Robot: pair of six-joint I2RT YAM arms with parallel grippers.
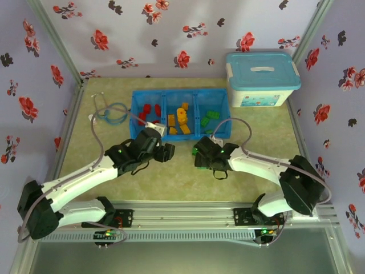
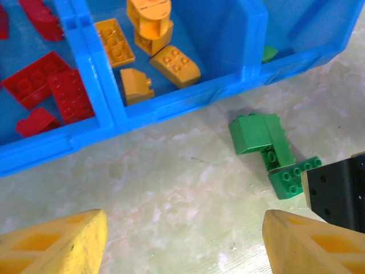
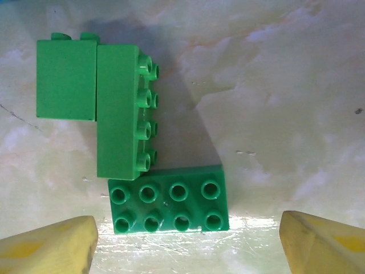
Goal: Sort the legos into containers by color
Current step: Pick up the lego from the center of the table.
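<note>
Legos [image 3: 120,114] in green are framed by the open right gripper [image 3: 185,240] for pickup; the left gripper [image 2: 185,234] is held open, empty.

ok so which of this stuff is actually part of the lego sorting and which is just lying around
Part of the job: blue tray, red legos, orange legos, green legos in it, loose green legos outside it.
Just lying about: white lidded box, looped tube.
</note>
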